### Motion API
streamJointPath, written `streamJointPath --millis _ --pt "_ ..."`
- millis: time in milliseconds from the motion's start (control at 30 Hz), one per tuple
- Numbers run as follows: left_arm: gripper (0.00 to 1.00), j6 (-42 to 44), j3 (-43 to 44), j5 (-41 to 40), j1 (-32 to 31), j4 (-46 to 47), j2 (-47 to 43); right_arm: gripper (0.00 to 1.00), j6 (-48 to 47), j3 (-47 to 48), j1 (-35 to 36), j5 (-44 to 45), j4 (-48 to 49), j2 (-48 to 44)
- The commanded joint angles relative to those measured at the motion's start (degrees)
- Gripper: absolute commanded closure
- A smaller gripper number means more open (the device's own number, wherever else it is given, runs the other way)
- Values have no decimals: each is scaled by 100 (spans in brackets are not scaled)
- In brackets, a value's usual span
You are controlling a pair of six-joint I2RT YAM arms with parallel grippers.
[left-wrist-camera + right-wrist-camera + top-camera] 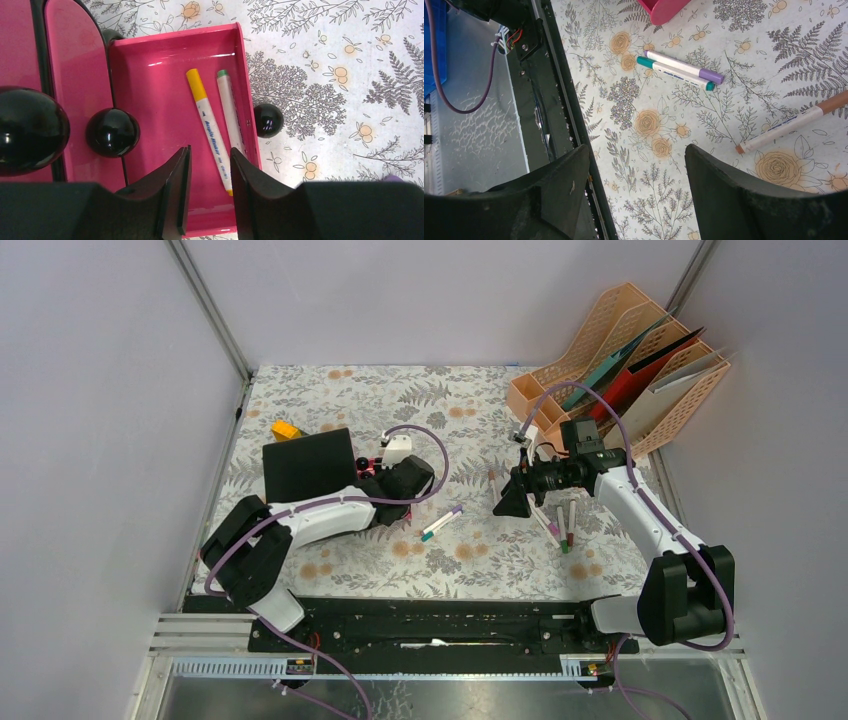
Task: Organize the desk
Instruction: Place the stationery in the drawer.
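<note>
Desk point(330, 390): fern-print top, fills the space beyond the black rail point(430, 625); everything sits on it.
Left gripper point(210, 150): over pink tray point(150, 75) left of desk centre; jaws a narrow gap apart, pinching nothing I can see.
Tray contents: yellow marker point(210, 125) and green marker point(231, 120), side by side along the tray's right wall.
Right gripper point(639, 200): spread wide, empty, hovering over the desk, right of centre.
Loose: purple marker point(684, 67) and teal marker point(674, 76) touching; brown marker point(789, 125) apart.
Step (guess): releasing yellow marker into tray.
Do it well: open fully, lift straight up, don't drag the marker or clip the wall; right takes one marker, across mid-barrel.
Hidden: yellow marker's tail and tray's near end under fingers; brown marker cut off; tray mostly covered in top view.
</note>
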Motion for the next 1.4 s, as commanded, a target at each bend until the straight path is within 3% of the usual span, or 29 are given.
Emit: streamJointPath --millis 0,200,367,600,900,1367 --pt "61 8 221 142 14 56 -234 23 -109 211 -8 53 -70 -44" --pt "58 226 -31 1063 7 359 -699 23 -120 203 -9 93 -63 -11" --pt "48 458 -637 2020 6 1072 -1372 23 -113 202 -11 133 -61 41" --pt "3 583 -1234 2842 14 1691 -2210 23 -25 162 -9 308 54 122" --pt "1 572 -1564 3325 32 1874 -2678 24 583 55 5 1198 675 146" --pt "1 540 -2000 3684 67 2183 -3376 23 1569 414 978 3999 1457 945"
